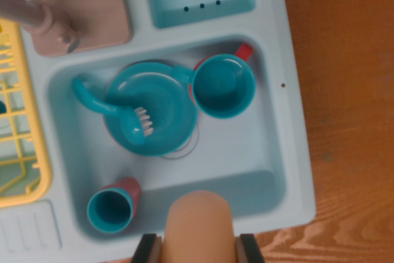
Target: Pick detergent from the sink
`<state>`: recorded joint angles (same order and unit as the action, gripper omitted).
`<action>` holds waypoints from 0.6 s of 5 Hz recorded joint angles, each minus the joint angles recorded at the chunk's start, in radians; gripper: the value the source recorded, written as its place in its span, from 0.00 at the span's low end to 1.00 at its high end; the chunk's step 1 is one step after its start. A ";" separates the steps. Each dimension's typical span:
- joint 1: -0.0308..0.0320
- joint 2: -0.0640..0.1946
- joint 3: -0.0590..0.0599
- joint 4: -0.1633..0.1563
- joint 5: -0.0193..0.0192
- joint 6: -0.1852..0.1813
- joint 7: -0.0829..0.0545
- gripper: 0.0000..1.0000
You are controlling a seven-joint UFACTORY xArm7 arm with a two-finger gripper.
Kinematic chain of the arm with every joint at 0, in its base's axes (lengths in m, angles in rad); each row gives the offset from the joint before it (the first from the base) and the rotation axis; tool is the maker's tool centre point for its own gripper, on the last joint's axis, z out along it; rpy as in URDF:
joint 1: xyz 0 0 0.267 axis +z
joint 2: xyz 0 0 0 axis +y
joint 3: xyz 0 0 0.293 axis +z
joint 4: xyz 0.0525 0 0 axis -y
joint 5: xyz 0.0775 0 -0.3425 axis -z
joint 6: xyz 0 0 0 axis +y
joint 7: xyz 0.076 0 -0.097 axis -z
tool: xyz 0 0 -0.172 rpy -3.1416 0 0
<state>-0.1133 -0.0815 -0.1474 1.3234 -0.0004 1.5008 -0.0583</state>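
A tan-orange rounded detergent bottle (200, 217) fills the bottom middle of the wrist view, close to the camera. My gripper (198, 252) is shut on it, with one dark finger (148, 250) on its left side and the other on its right. The bottle overlaps the near rim of the pale blue toy sink (277, 121); its lower end is hidden behind its own top.
In the basin lie a teal plate (163, 100) with a teal brush (117, 110) on it, a teal cup (223, 85) and a small teal-and-red cup (112, 207). A tan faucet (46, 23) stands at upper left, a yellow rack (24, 152) at left. Wooden table (345, 90) lies to the right.
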 joint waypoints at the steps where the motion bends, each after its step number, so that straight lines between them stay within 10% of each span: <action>1: 0.0002 -0.008 0.000 0.020 -0.0014 0.027 0.001 1.00; 3: 0.0004 -0.013 0.000 0.035 -0.0025 0.048 0.002 1.00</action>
<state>-0.1129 -0.0949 -0.1472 1.3584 -0.0029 1.5490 -0.0560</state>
